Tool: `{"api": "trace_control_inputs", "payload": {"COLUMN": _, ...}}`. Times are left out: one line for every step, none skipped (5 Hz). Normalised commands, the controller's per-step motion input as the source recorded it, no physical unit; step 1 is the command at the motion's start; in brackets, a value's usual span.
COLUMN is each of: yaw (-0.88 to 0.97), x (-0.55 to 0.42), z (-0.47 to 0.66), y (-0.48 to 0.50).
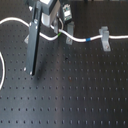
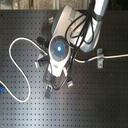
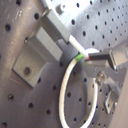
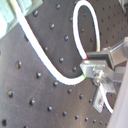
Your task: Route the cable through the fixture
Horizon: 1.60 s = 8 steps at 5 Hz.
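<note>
In the second exterior view the arm's round head with a blue light (image 2: 59,48) hangs over the black perforated desk (image 2: 100,100). The white cable (image 2: 17,65) loops wide on the second exterior view's left and runs through a grey fixture (image 2: 100,58). The claw itself seems hidden beneath.

The perforated table (image 1: 75,95) is matt black metal, its holes catching small glints. The cable (image 4: 45,60) has a smooth, slightly glossy white plastic jacket, with a blue tape band (image 1: 88,39) and a green mark (image 3: 77,58). The fixture (image 3: 42,47) looks like dull grey brushed metal. The gripper's fingertips (image 4: 100,55) look like bare grey metal.
</note>
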Motion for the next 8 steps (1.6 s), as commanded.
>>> {"api": "trace_control_inputs", "payload": {"yaw": 0.00, "x": 0.000, "z": 0.01, "y": 0.000}}
{"api": "trace_control_inputs", "payload": {"yaw": 0.00, "x": -0.001, "z": -0.05, "y": -0.001}}
{"api": "trace_control_inputs", "payload": {"yaw": 0.00, "x": -0.015, "z": -0.65, "y": -0.056}}
{"api": "trace_control_inputs", "payload": {"yaw": 0.00, "x": 0.112, "z": -0.61, "y": -0.228}}
{"api": "trace_control_inputs", "payload": {"yaw": 0.00, "x": 0.045, "z": -0.32, "y": -0.384}}
{"api": "trace_control_inputs", "payload": {"yaw": 0.00, "x": 0.208, "z": -0.27, "y": -0.423}}
{"api": "trace_control_inputs", "payload": {"yaw": -0.05, "x": 0.304, "z": -0.20, "y": -0.318}}
{"api": "trace_control_inputs", "payload": {"yaw": -0.06, "x": 0.146, "z": -0.03, "y": -0.308}}
